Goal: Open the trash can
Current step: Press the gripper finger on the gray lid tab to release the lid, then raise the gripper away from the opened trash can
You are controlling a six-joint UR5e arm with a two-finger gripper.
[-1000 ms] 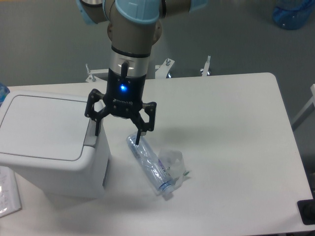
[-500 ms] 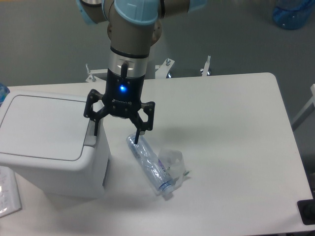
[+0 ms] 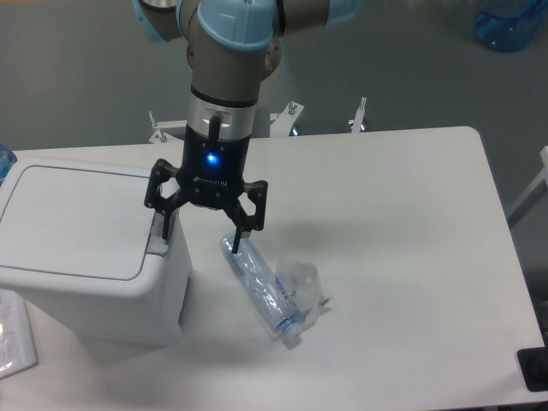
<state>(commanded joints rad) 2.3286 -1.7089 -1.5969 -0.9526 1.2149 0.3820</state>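
The trash can [image 3: 86,248] is a large white boxy bin at the table's left, its flat lid down and a grey push tab [image 3: 159,244] at its right edge. My gripper [image 3: 199,241] hangs open over the bin's right edge. Its left finger [image 3: 164,224] stands right at the push tab; whether it touches is unclear. Its right finger [image 3: 237,240] points down high above the crushed clear plastic bottle [image 3: 267,291] lying on the table.
The white table [image 3: 402,223] extends to the right. A paper or plastic packet [image 3: 15,336] lies at the front left corner. Metal clamps [image 3: 358,116] stand at the table's back edge. A blue water jug [image 3: 509,21] stands on the floor, top right.
My gripper has shifted slightly left and down, bringing its left finger closer onto the push tab. The lid stays down and the bottle has not moved.
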